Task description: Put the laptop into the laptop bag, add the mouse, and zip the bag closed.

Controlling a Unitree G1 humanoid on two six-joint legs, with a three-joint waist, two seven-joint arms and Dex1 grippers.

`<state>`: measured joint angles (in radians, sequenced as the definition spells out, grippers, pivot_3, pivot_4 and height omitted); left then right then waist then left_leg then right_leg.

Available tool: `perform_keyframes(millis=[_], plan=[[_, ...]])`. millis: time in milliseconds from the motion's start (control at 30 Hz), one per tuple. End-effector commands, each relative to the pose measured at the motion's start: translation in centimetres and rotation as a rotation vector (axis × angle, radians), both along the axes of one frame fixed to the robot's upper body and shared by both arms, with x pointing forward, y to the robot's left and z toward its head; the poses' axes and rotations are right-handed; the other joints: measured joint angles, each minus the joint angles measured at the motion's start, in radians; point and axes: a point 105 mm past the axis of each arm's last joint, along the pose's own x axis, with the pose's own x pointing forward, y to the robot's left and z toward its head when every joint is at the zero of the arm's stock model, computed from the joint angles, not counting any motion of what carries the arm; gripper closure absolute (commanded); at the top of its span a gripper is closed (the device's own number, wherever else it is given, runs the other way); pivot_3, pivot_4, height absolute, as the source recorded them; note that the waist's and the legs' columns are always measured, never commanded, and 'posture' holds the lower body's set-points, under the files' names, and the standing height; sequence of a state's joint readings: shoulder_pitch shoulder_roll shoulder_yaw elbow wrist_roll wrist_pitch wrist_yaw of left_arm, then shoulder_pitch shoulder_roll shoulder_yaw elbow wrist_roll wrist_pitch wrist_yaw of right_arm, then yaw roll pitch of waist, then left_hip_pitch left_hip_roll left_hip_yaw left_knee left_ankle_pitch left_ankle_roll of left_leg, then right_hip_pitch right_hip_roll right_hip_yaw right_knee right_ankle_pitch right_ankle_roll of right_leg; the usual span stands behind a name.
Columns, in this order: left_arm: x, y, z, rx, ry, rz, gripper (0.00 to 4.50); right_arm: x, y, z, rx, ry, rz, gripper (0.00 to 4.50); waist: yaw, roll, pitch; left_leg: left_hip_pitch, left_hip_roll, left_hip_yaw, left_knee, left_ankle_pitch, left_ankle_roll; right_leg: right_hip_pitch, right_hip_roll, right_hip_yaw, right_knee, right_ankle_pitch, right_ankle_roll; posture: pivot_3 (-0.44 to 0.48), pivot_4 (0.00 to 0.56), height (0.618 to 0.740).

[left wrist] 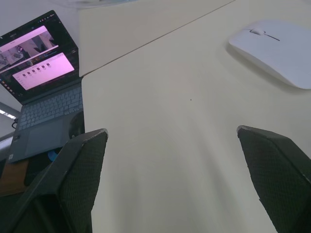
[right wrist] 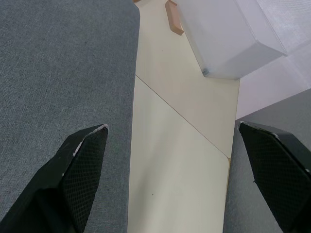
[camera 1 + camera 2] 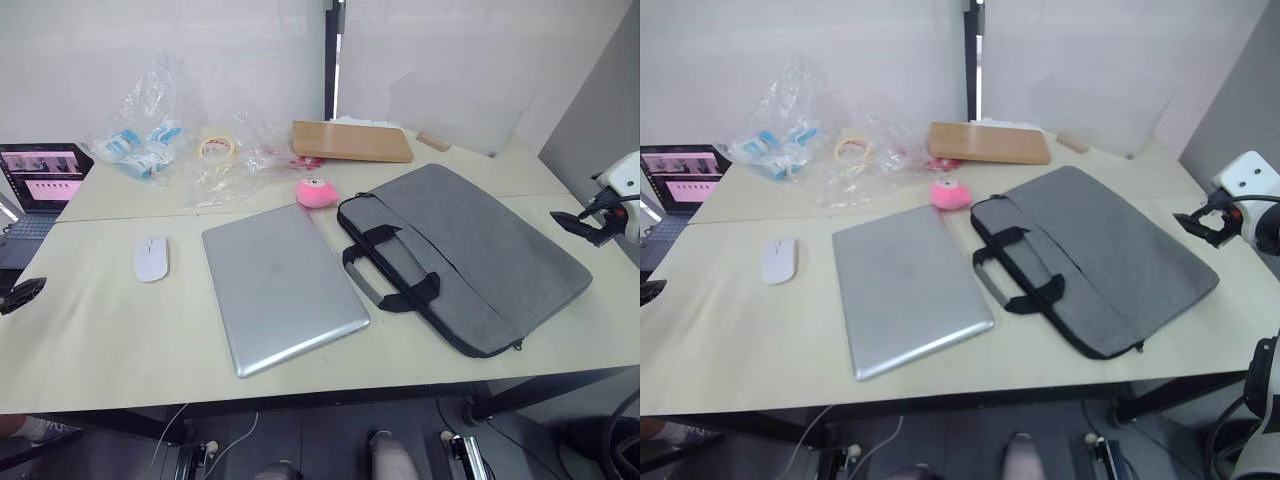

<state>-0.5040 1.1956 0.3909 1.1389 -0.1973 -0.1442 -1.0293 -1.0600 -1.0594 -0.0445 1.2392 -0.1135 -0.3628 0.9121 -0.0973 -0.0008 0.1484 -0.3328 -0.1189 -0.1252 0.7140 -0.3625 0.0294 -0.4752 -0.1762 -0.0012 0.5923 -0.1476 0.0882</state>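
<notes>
- Silver metal laptop [image 3: 282, 285] lies closed on the cream table [image 3: 90, 340], between the small white oval mouse [image 3: 151, 258] and the flat grey fabric laptop bag [image 3: 470, 255]
- Left gripper [image 1: 172, 182] spread, empty, near the mouse
- Right gripper [image 2: 170, 182] spread, empty, beside the bag

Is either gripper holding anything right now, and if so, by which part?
Nothing is held. The left gripper is open beside the mouse; the right gripper is open at the laptop bag.
</notes>
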Motion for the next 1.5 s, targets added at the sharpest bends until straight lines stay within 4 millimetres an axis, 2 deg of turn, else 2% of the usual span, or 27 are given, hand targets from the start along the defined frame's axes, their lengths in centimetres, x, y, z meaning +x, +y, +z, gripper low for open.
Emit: perform_keyframes(millis=[33,267,1200,1333,1500], plan=[[-0.4,0.6,1.1,0.037,-0.017,0.018,0.01,-0.8,-0.9,1.5,-0.010,-0.051,-0.023,0.00,0.000,0.000,0.000,0.000,0.000,0.000,0.000,0.000,0.000,0.000,0.000,0.000,0.000,0.000,0.000,0.000,0.150,0.740],[0.0,0.6,1.6,0.034,-0.065,0.030,0.01,-0.8,-1.0,1.6,-0.007,-0.051,-0.029,0.00,0.001,0.000,0.000,0.000,0.000,0.000,0.000,0.000,0.000,0.000,0.000,0.000,0.000,0.000,0.000,0.000,0.150,0.740],[0.3,0.0,1.9,0.022,-0.080,-0.002,0.01,-0.8,-0.9,2.0,-0.009,-0.054,-0.021,0.00,0.000,0.000,0.000,0.000,0.000,0.000,0.000,0.000,0.000,0.000,0.000,0.000,0.000,0.000,0.000,0.000,0.150,0.740],[-0.2,-0.2,2.9,-0.037,-0.112,-0.038,0.01,-0.6,0.0,2.2,0.025,-0.053,0.028,0.00,0.000,0.000,0.000,0.000,0.000,0.000,0.000,0.000,0.000,0.000,0.000,0.000,0.000,0.000,0.000,0.000,0.150,0.740],[-1.5,-1.2,3.8,-0.133,-0.128,-0.120,0.01,0.0,2.2,2.4,0.088,-0.055,0.136,0.00,-0.007,0.000,0.000,0.000,0.001,0.000,0.000,0.000,0.000,-0.001,0.000,0.000,0.001,0.000,0.000,0.000,0.150,0.740]])
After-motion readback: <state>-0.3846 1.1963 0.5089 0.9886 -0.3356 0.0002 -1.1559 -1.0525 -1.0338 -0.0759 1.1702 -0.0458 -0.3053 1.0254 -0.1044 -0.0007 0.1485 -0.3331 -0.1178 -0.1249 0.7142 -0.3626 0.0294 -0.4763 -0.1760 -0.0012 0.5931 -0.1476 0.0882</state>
